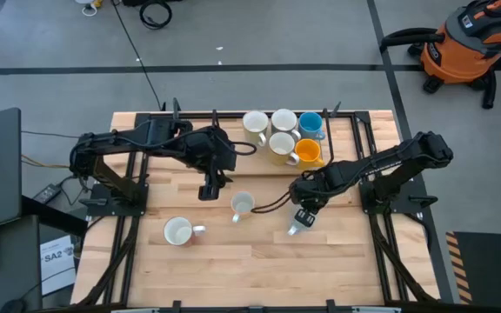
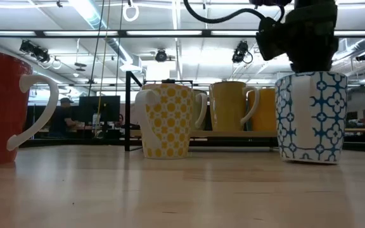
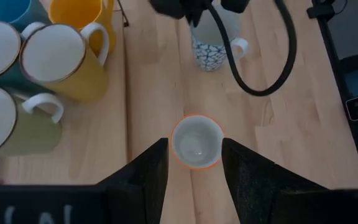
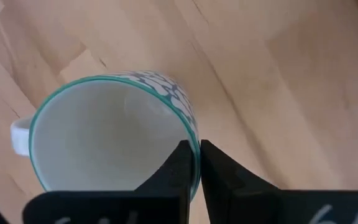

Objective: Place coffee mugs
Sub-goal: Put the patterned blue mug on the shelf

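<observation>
Note that the right end effector (image 4: pixel 194 168) is clenched on the rim of the blue-patterned mug (image 4: pixel 114 134), one finger inside and one outside. In the high view this mug (image 1: pixel 296 228) stands at about 4 o'clock from the table (image 1: pixel 259 261) centre. The left end effector (image 3: pixel 194 162) is released, its fingers spread above the orange-rimmed mug (image 3: pixel 196 141), near table centre. A third mug (image 1: pixel 178 231) stands at 8 o'clock. You will find the five clustered mugs (image 1: pixel 283 135) at 12 o'clock, by the far edge.
</observation>
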You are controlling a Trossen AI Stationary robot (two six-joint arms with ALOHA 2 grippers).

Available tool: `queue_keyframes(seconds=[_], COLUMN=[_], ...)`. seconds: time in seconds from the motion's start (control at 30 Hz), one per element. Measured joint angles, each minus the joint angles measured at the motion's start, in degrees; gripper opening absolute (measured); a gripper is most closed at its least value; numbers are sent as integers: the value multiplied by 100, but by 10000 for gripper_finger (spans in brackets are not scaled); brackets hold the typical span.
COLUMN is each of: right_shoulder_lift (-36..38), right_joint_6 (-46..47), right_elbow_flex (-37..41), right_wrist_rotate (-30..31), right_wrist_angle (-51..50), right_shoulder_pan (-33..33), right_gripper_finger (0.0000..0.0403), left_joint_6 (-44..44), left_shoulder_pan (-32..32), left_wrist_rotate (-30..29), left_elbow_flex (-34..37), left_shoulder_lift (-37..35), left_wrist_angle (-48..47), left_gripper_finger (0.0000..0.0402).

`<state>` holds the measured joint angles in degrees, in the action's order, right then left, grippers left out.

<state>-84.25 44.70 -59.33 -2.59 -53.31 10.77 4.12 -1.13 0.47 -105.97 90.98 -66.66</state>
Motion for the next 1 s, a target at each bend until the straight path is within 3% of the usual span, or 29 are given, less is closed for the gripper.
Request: queue_keyframes(seconds=[0.33, 0.53, 0.73, 1.0], right_shoulder_lift=[-9, -7, -7, -7], right_joint_6=[-3813, -5641, -6618, -6887], right_elbow_flex=[-233, -468, -487, -487], right_wrist_rotate=[-86, -199, -195, -198], right_wrist_angle=[120, 44, -459, -566], right_shoulder_pan=[-643, -848, -932, -906], right_gripper_finger=[19, 22, 22, 23], left_joint_6=[-49, -50, -70, -267], left_shoulder_pan=[0, 0, -2, -1], left_wrist_rotate=[0, 2, 2, 0], left_elbow_flex=[594, 710, 708, 708], left_shoulder_lift=[4, 7, 19, 19], left_wrist_angle=[426, 669, 769, 843], left_gripper_finger=[156, 156, 156, 156])
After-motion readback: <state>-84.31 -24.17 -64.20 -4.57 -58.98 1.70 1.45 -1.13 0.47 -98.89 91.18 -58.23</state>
